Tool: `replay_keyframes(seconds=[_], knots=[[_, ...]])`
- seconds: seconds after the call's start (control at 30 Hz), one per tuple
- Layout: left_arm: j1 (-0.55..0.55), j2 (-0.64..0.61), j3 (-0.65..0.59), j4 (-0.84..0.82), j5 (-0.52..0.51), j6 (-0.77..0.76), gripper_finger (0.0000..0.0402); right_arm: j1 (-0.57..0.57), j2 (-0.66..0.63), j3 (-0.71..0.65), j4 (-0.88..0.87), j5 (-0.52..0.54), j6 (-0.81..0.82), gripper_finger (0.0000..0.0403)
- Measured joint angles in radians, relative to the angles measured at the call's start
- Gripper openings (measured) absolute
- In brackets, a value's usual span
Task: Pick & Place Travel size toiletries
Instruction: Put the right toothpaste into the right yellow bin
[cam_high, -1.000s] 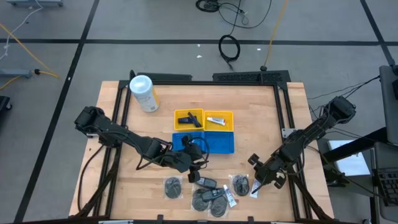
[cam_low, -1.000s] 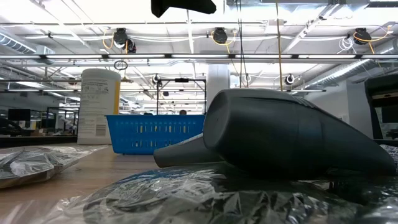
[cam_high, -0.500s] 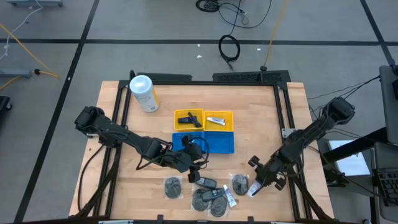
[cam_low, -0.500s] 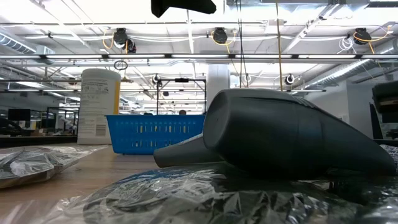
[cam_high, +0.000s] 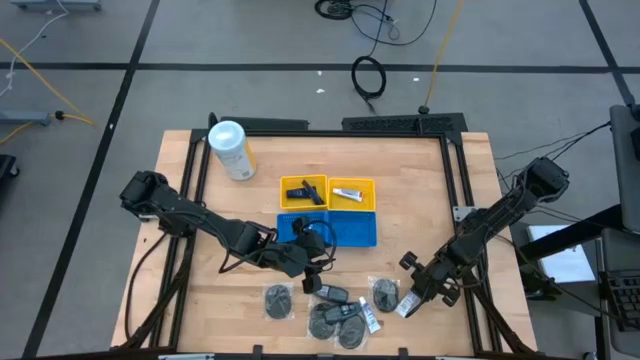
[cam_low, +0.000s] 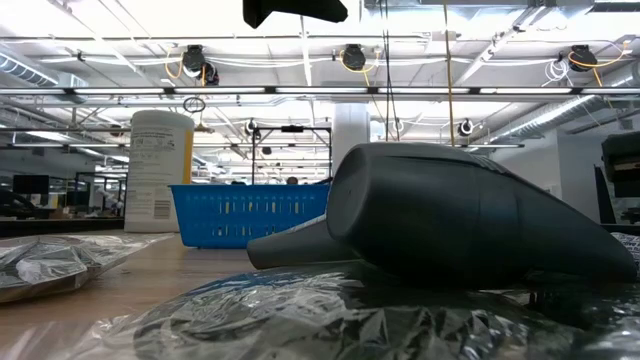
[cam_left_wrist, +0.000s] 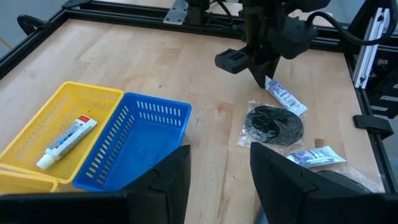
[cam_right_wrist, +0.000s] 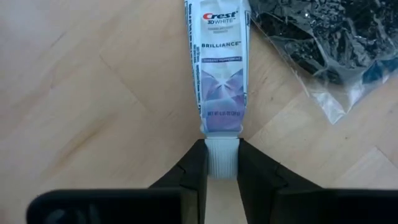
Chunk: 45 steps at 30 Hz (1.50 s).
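Observation:
A white Crest toothpaste tube (cam_right_wrist: 217, 68) lies flat on the wooden table near its front right. My right gripper (cam_right_wrist: 222, 163) is shut on its cap end and shows farther off in the left wrist view (cam_left_wrist: 261, 74). Beside the tube lies a grey round clear-wrapped piece (cam_left_wrist: 273, 124). More wrapped pieces and a second small tube (cam_high: 368, 316) lie along the near edge. My left gripper (cam_left_wrist: 214, 180) hangs open with nothing in it, over the near side of the blue tray (cam_high: 340, 230). My right gripper pinches the tube's white ribbed cap (cam_right_wrist: 222, 154) between its two fingertips (cam_right_wrist: 194, 163), one on each side. The fingers slant down from above, in line with the tube's length. The tube lies flat on the table, its crimped end pointing away from the gripper.
A yellow tray (cam_high: 328, 190) behind the blue one holds a small tube (cam_left_wrist: 67, 135) and a black piece (cam_high: 303, 190). A large white canister (cam_high: 231, 150) stands at the far left. A black frame rail (cam_high: 455, 170) runs along the table's right edge.

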Motion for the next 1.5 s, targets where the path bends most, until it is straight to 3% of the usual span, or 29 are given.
replay_keyframes(seconds=[0.5,0.7,0.83,1.23,1.5], knots=[[0.0,0.0,0.0,0.0,0.0,0.0,0.0161,-0.003,-0.237,-0.002,0.004,0.226,0.037,0.0052],[0.002,0.0,0.0,0.0,0.0,0.009,0.0161,-0.013,-0.312,-0.002,0.019,0.422,0.047,0.0052],[0.005,0.0,0.0,0.0,0.0,0.009,0.0161,-0.079,-0.325,-0.002,0.114,0.521,0.105,0.0052],[0.02,0.0,0.0,0.0,0.0,0.005,0.0161,-0.43,-0.321,-0.001,0.181,0.509,0.095,0.0052],[0.02,0.0,0.0,0.0,0.0,0.009,0.0161,-0.641,-0.304,0.0,0.19,0.418,0.051,0.0052]])
